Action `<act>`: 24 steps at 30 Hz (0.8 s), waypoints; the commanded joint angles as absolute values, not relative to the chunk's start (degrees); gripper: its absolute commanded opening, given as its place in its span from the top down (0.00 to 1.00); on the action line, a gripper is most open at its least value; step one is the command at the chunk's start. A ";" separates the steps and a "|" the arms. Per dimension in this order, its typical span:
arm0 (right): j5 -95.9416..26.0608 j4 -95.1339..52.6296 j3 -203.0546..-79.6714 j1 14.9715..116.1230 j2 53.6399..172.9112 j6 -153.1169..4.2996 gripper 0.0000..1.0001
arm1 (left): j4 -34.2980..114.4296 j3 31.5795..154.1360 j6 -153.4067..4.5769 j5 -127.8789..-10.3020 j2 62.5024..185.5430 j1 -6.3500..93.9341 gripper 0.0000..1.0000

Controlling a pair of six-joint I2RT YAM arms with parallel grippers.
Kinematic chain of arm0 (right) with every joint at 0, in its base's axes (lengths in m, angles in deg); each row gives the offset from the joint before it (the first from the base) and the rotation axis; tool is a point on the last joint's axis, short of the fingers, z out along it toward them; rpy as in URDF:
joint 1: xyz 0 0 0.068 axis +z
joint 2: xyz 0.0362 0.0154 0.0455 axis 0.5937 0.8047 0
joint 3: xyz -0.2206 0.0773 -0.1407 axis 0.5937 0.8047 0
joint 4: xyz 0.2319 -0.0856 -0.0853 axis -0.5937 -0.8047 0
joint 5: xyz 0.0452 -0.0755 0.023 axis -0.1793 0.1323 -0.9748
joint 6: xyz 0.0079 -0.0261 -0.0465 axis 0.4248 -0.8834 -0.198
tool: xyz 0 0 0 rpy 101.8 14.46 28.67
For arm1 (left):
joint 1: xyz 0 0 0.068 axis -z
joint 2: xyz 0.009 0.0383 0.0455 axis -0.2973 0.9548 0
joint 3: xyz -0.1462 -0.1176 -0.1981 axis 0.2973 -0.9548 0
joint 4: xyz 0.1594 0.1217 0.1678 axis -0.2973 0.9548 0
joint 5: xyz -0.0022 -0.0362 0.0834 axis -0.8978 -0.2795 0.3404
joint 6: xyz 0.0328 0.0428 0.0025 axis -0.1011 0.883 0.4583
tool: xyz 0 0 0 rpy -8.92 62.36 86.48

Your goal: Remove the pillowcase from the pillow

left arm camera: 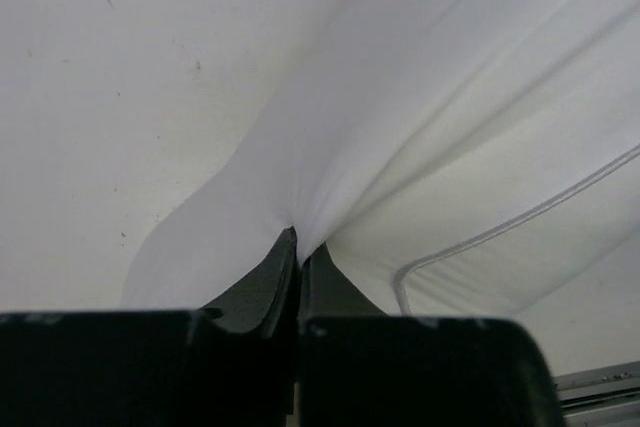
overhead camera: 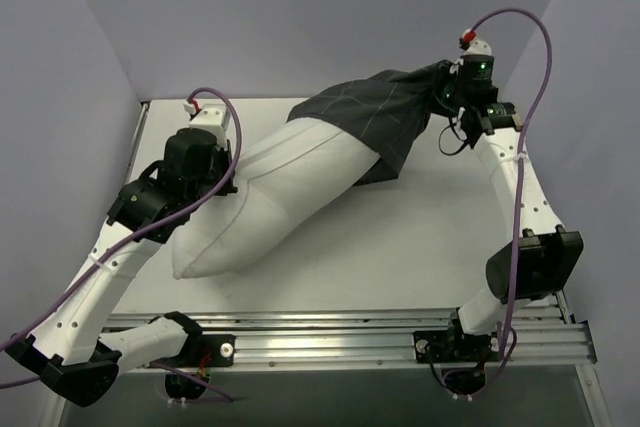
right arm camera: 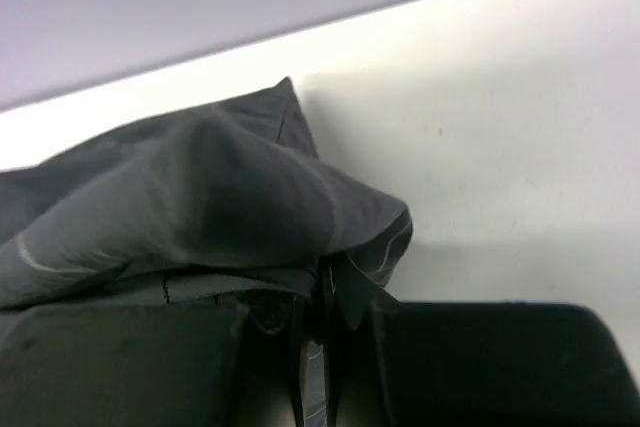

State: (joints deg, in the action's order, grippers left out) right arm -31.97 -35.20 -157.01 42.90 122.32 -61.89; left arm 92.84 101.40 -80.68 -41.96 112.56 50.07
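The white pillow (overhead camera: 290, 187) is held up slantwise above the table, its near-left end bare. The dark checked pillowcase (overhead camera: 385, 112) covers only its far right end and is stretched toward the back right corner. My left gripper (overhead camera: 228, 179) is shut on a pinch of the pillow's white cloth (left arm camera: 300, 217) at its left side. My right gripper (overhead camera: 450, 82) is shut on the pillowcase's far edge (right arm camera: 330, 267), with dark cloth (right arm camera: 200, 197) bunched over its fingers.
The white table (overhead camera: 420, 237) is walled by pale panels on the left, back and right. A metal rail (overhead camera: 400, 332) runs along the near edge by the arm bases. Purple cables loop from both wrists.
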 commanded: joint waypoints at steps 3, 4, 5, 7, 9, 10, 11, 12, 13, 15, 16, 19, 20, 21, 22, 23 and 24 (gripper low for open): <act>-16.14 -34.01 -170.56 29.59 126.49 -61.45 1.00 | 99.21 106.12 -78.13 -24.62 106.10 43.40 0.98; -16.05 -34.54 -171.63 28.69 126.94 -61.27 1.00 | 98.86 105.77 -77.87 -24.71 105.49 43.05 0.98; -16.22 -35.50 -172.68 27.73 127.29 -60.58 1.00 | 98.77 105.51 -77.69 -24.88 105.05 42.70 0.98; -16.49 -36.74 -175.14 24.84 128.34 -59.69 1.00 | 99.03 104.28 -77.34 -25.32 104.34 42.17 0.98; -17.63 -37.09 -175.85 23.68 128.44 -59.34 1.00 | 99.12 102.87 -77.08 -25.41 104.08 41.73 0.98; -17.63 -37.09 -176.03 23.33 128.44 -59.34 1.00 | 99.12 102.17 -76.99 -25.50 103.90 41.38 0.98; -18.07 -37.01 -176.21 23.15 128.44 -59.34 1.00 | 99.04 100.86 -76.99 -25.41 103.99 41.11 0.98; -18.85 -36.83 -176.21 23.06 128.35 -59.60 1.00 | 98.95 100.32 -77.07 -25.50 104.07 40.76 0.98; -19.99 -36.65 -176.21 23.15 128.35 -59.69 1.00 | 98.42 99.45 -77.33 -25.85 104.34 40.15 0.98; -23.93 -36.22 -176.21 23.24 128.70 -60.04 1.00 | 97.20 98.91 -77.34 -26.81 105.30 39.10 0.98; -24.92 -36.13 -176.21 23.32 128.79 -60.39 1.00 | 97.10 99.00 -77.51 -27.69 105.65 38.74 0.98; -25.28 -36.30 -176.30 23.32 128.88 -61.62 1.00 | 96.75 100.84 -77.86 -28.13 107.41 38.12 0.98; -25.36 -35.61 -176.12 23.32 128.70 -61.80 1.00 | 96.49 101.63 -77.86 -28.74 107.94 37.77 0.98; -25.89 -35.08 -176.03 23.32 128.52 -62.06 1.00 | 96.22 103.46 -77.86 -29.01 109.33 37.60 0.98; -26.68 -34.55 -176.12 23.32 128.44 -62.32 1.00 | 96.05 104.79 -77.60 -29.19 110.22 37.42 0.98; -28.60 -34.11 -176.29 23.32 128.70 -62.15 1.00 | 96.05 106.19 -77.51 -29.62 111.36 37.33 0.98; -29.14 -34.10 -177.51 23.41 129.22 -62.06 1.00 | 96.05 109.16 -77.43 -30.24 112.33 37.07 0.98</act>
